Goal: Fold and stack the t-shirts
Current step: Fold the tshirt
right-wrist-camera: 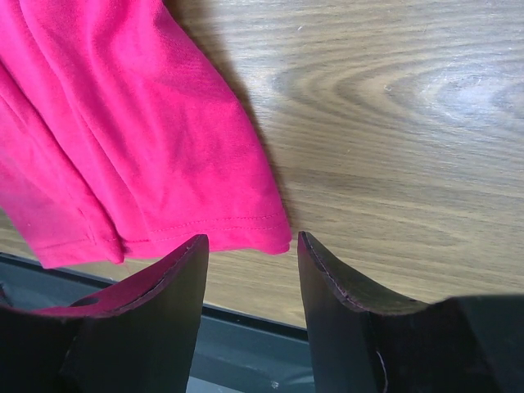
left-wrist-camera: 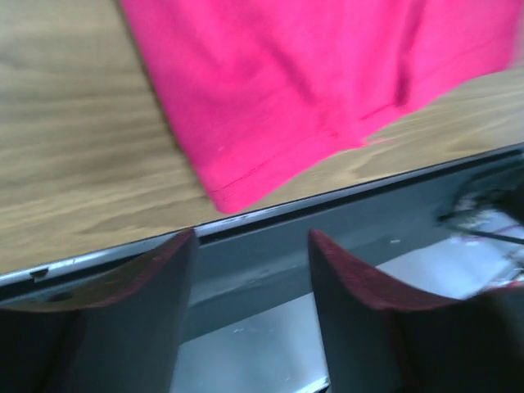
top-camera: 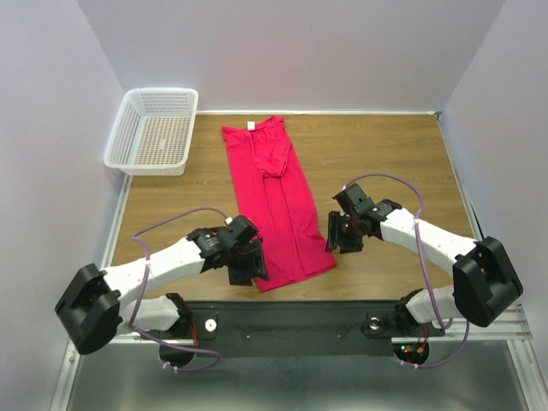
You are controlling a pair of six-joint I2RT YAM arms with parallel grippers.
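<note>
Dark fingers of my left end effector (left-wrist-camera: 252,237) parted, nothing held, poised just short of near-left hem corner. My right end effector (right-wrist-camera: 252,239) likewise parted, empty, at near-right hem corner. Beyond them, crimson-pink t-shirt (top-camera: 274,205) lies as long narrow strip on wooden surface (top-camera: 385,154), collar far, hem near front edge. Risk: thin layered fabric, so pinch may catch top layer only and strip would open on lifting; uneven lift would skew fold.
</note>
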